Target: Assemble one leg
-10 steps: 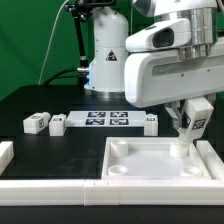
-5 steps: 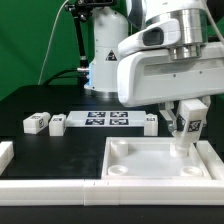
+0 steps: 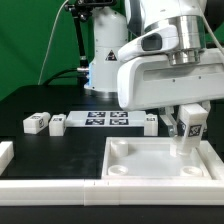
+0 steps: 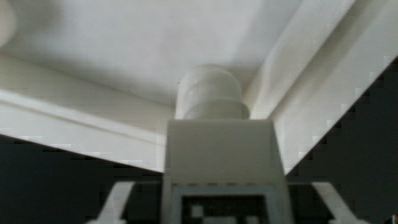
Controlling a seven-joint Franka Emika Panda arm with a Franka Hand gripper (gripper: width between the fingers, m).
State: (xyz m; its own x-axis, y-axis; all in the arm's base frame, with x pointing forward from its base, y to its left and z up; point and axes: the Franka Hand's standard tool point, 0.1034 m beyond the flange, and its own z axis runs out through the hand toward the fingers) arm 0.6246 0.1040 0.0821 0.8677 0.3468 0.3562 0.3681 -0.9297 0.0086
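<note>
My gripper (image 3: 189,128) is shut on a leg (image 3: 188,134), a small white block with a marker tag on its front face. It holds the leg upright over the far right corner of the large white square panel (image 3: 150,160), and the leg's lower end reaches the corner socket. In the wrist view the leg (image 4: 217,130) runs from between my fingers to the panel's corner (image 4: 107,50). Three more legs lie on the black table: two (image 3: 36,123) (image 3: 57,124) at the exterior view's left and one (image 3: 150,123) beside the marker board.
The marker board (image 3: 106,119) lies flat on the table behind the panel. A white rail (image 3: 50,187) runs along the front edge, with a short white piece (image 3: 5,153) at the exterior view's left. The robot base (image 3: 105,55) stands at the back.
The arm has shifted slightly to the exterior view's left and turned, and the held leg has moved down toward the panel's corner.
</note>
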